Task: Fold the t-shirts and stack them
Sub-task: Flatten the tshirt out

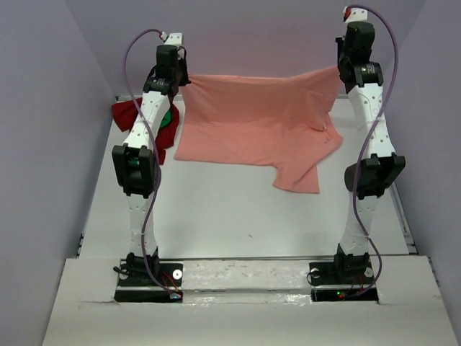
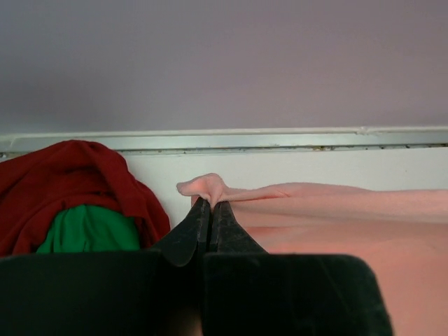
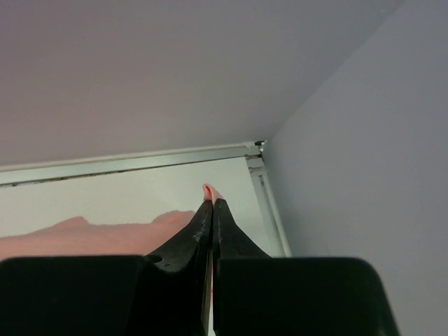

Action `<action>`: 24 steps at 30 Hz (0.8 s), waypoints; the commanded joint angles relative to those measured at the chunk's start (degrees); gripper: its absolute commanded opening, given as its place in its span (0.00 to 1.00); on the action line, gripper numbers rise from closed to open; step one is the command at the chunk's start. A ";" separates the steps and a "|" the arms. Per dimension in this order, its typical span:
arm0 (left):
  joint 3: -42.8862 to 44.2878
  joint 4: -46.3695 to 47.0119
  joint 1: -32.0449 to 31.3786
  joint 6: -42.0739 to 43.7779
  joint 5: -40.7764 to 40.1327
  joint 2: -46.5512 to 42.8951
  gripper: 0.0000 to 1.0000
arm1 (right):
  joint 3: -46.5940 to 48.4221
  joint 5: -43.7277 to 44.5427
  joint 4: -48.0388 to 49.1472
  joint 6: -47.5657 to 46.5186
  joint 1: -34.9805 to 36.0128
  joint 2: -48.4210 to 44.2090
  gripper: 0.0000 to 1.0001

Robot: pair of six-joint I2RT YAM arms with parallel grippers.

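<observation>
The large salmon-pink t-shirt (image 1: pixel 259 122) hangs stretched between both arms above the far half of the table, its lower edge and one sleeve resting on the surface. My left gripper (image 2: pixel 211 203) is shut on its left upper corner (image 2: pixel 203 186), a bunched tip poking past the fingertips. At the other upper corner, my right gripper (image 3: pixel 212 201) is shut on the cloth (image 3: pixel 210 190). The dark red t-shirt (image 1: pixel 130 112) lies crumpled at the far left, with the bright green t-shirt (image 2: pixel 87 227) tucked under it.
A metal rail (image 2: pixel 280 140) runs along the table's far edge under the grey back wall. The right side wall (image 3: pixel 364 154) stands close to my right gripper. Bare white table (image 1: pixel 238 216) stretches between the shirt and the arm bases.
</observation>
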 commanded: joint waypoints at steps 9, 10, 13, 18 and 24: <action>7.09 10.31 1.63 0.44 3.54 14.05 0.00 | -2.83 -9.52 5.20 2.73 -1.35 9.26 0.00; 7.70 9.96 1.63 0.43 4.14 14.49 0.00 | -2.92 -9.52 5.20 2.99 -1.35 9.61 0.00; 8.14 10.05 1.37 0.17 5.99 15.28 0.00 | -2.31 -9.52 5.38 2.73 -1.35 11.20 0.00; 7.27 10.13 1.37 0.69 5.03 14.67 0.00 | -1.60 -9.60 5.38 2.55 -1.97 11.90 0.00; 6.65 9.26 1.45 0.78 4.50 14.32 0.00 | -4.24 -9.08 5.55 2.73 -2.49 10.59 0.00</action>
